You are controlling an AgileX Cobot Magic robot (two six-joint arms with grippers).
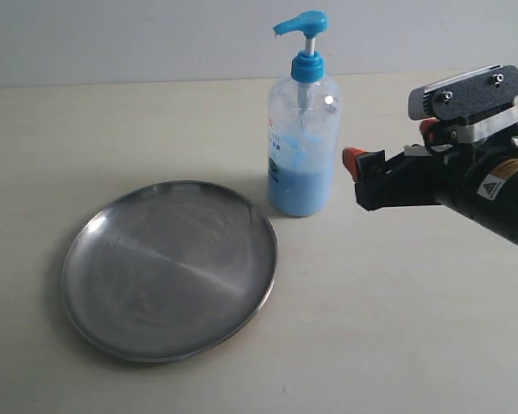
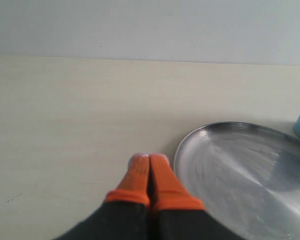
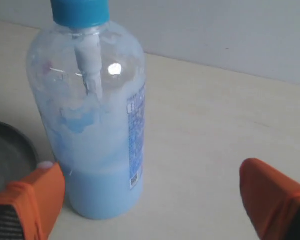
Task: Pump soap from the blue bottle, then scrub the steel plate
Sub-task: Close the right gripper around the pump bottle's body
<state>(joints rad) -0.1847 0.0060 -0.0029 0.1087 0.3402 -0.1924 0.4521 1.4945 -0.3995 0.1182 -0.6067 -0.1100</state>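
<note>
Looks like a robot lab bench. Pale cream tabletop [image 1: 397, 328] meets plain grey-white wall [image 1: 112, 39] at far edge. Props: blue bottle [image 1: 302, 155], steel plate [image 1: 168, 267]. Black robot arm [image 1: 492, 194] at right.

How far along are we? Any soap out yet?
Nothing looks done: the plate is bare. In hand: the right gripper, open, is beside the bottle, not on it. To do: pressing the pump, then scrubbing; the left gripper is shut high above the table, short of the plate.
</note>
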